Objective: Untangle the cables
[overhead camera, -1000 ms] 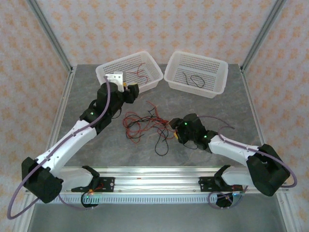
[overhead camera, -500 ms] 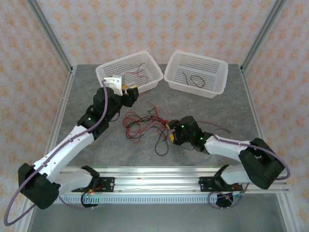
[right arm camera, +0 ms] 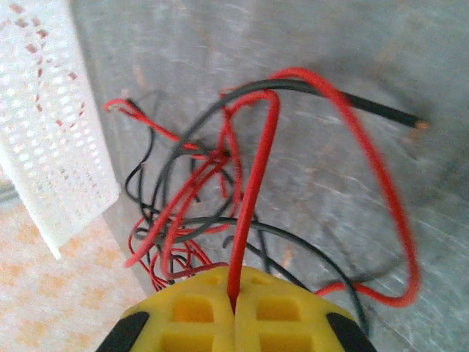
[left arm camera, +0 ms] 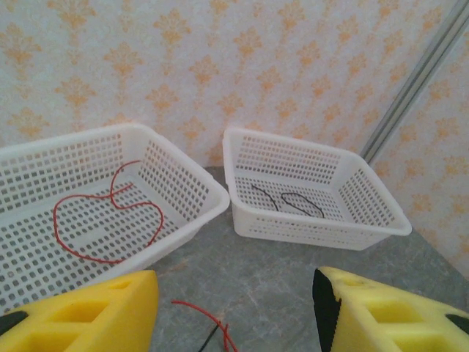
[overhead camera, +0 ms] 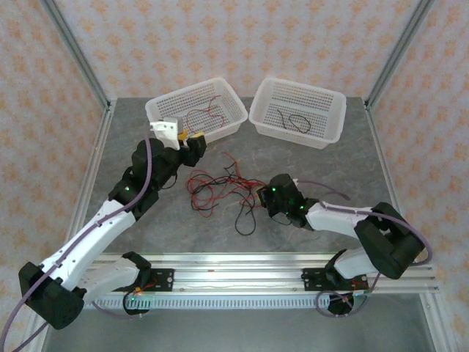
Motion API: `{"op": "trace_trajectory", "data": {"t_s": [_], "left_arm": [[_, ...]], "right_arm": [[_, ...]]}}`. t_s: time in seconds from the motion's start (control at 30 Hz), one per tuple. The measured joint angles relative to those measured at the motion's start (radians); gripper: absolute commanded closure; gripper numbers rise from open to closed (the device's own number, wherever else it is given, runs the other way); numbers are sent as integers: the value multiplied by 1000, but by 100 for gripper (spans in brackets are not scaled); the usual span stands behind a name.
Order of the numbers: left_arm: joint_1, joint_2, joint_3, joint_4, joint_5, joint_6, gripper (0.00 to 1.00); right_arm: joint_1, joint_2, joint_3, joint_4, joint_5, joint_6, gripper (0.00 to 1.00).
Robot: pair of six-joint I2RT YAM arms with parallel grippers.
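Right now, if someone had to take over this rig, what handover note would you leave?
Right gripper: shut on a red cable rising from the tangle.
Left gripper: open, empty, facing the baskets.
Done: one red strand in the left basket, one black strand in the right basket.
Left: the red-and-black tangle on the table; probably pull strands free one by one.

red cable vanishing between right fingers, its far loop blurring, left basket running off frame left, tangle strands blending together from above
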Motion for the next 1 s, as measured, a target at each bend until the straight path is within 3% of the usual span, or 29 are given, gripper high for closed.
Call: {"op": "trace_trajectory", "data": {"t_s": [0.27,0.57,0.77,1.0], "left_arm": [[-68,19,-103,1,37,-72,42],[-160,90,-196,48,41,-112,43],[-192,144,-199,121,41,-114,43],[-217,251,-198,201,48,-104,42]], "right_arm": [[0,-138,195,-178,31,-415,100],[-2,-164,377,-383,-57,-965,100],[-5,-225,413,-460,-148,-1182,100],[-21,-284,422,-489,-172,-1259,100]]}}
